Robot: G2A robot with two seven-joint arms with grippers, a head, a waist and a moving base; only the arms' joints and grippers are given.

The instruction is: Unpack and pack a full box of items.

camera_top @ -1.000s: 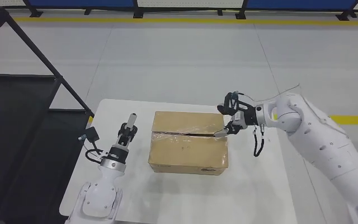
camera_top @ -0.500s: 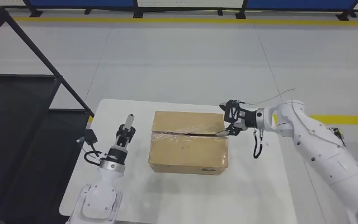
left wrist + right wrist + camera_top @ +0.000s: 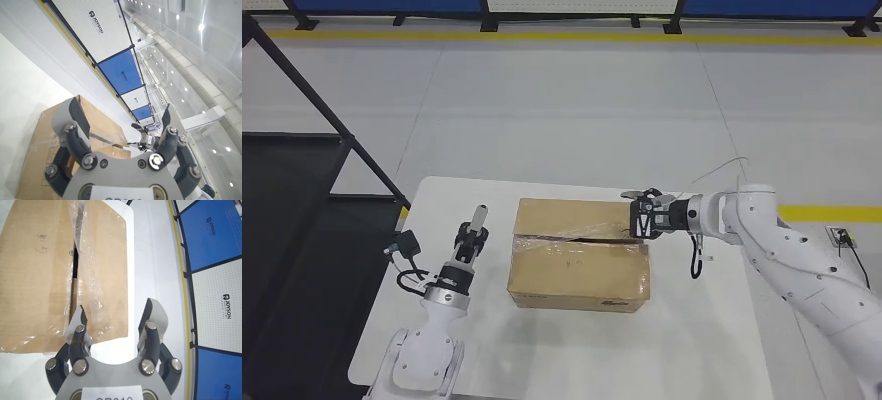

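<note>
Where the white table (image 3: 447,330) lies closest to the robot, the left arm stands on its left half with the left gripper (image 3: 478,214) raised and aimed toward the far side. Its two dark-padded fingers (image 3: 78,115) are spread wide, with nothing between them. It sits near the left end of the box (image 3: 577,268) but apart from it. That brown cardboard box rests at the middle of the table, long side across, with its top flaps folded down. Clear tape (image 3: 90,279) runs crumpled and wrinkled along the middle seam. Toward the right end the seam has split, showing a dark gap (image 3: 75,260) between the two flaps. The near flap carries a small pen mark. Farther on, at the box's far right corner, the right arm comes in from the right with the right gripper (image 3: 115,308) level with the box top. Its jaws stand well open and clamp nothing. One finger lies at the torn tape by the seam, though contact cannot be judged. The other finger hangs past the box's edge, and the end of the far flap shows between them. Beyond the table stretches a pale grey floor (image 3: 572,100), crossed by a yellow line (image 3: 542,36). Behind it stand blue and white panels (image 3: 213,272).
</note>
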